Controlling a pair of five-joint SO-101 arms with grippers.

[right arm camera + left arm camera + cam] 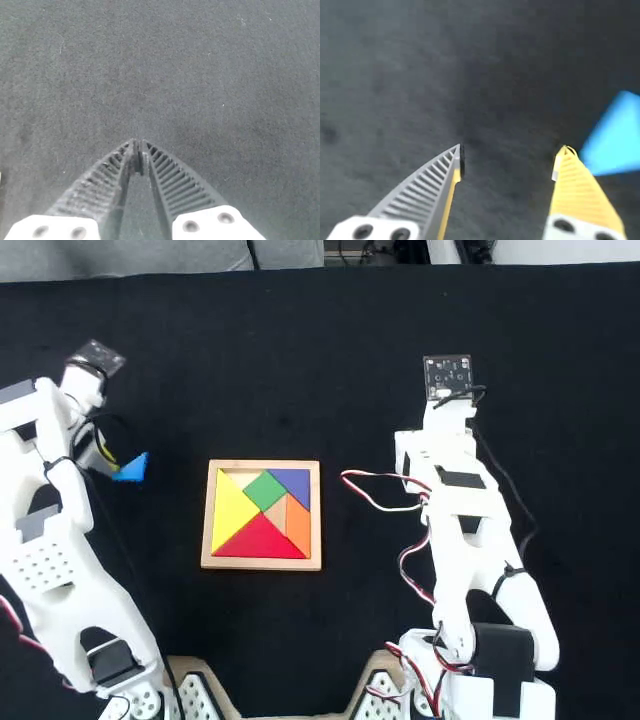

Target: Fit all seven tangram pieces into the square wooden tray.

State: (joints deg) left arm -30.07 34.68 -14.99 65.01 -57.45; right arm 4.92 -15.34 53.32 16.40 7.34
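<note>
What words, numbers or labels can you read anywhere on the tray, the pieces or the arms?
None can be read.
The wooden tray and the coloured pieces in it carry no print, nor does the blue piece beside the left tool.
The circuit board on the right arm has specks too small to read.

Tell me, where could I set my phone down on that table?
The wide stretch of black cloth beyond the square wooden tray is bare. It is crowded left of the tray, where the left gripper hangs beside the small blue triangle.
</note>
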